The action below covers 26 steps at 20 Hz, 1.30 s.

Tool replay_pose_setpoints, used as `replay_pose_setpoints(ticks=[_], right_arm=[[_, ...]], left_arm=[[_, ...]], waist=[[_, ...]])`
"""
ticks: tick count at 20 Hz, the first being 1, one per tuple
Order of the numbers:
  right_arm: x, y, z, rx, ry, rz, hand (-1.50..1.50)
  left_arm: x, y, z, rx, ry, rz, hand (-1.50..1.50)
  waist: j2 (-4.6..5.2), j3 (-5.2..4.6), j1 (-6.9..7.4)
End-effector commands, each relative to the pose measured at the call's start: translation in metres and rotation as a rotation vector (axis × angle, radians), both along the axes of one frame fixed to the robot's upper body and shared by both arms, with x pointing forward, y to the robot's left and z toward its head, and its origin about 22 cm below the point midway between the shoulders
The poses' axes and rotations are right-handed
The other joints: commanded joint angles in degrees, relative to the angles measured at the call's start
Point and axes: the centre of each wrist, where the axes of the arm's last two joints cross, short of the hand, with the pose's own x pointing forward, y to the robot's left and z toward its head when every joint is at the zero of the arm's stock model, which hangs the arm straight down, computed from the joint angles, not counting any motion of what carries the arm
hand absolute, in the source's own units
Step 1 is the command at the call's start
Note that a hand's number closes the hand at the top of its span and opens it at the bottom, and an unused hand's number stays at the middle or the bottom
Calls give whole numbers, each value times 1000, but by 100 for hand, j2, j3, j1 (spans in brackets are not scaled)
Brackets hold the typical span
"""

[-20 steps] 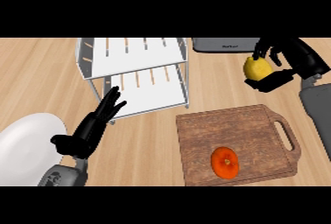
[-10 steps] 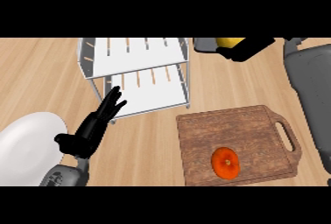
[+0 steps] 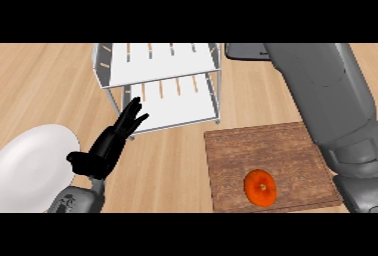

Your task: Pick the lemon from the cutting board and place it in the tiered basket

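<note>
A: Where to look for the lemon?

B: Nowhere to be seen just now. Not on the cutting board (image 3: 251, 150), not in the tiered basket (image 3: 159, 62). Probably beyond the upper edge with the right hand, which is also out of view. Only the right forearm (image 3: 325, 90) showing, stretched up past the board. Impossible to tell about those fingers.

A: And how to do the placing well?

B: Come over the top shelf from above, keep clear of the corner posts, lower onto the white shelf, and only then release.

A: Anything in the way?

B: Left hand (image 3: 111, 145) resting low at the left, fingers straight and spread apart, tips near the basket's lower shelf. Best left out of the path. Orange round thing (image 3: 260, 186) on the board, white plate (image 3: 33, 165) on the worktop, dark object (image 3: 244, 51) beside the basket. Likely no obstacle.
</note>
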Motion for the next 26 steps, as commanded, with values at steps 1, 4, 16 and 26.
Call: replay_pose_setpoints(ticks=[1,4,16,26], right_arm=[[7,33,10,-22,33,16,150],[6,64,-11,-69,60,62,150],[18,94,-49,-3,125,89,150],[25,94,-41,187,494,29,150]], left_arm=[[6,24,-8,50,84,72,0],[8,16,-8,55,93,77,0],[-5,4,-24,47,85,32,0],[4,9,-16,61,82,16,0]], waist=[[72,-36,62],[78,-36,54],[110,-39,222],[82,-42,284]])
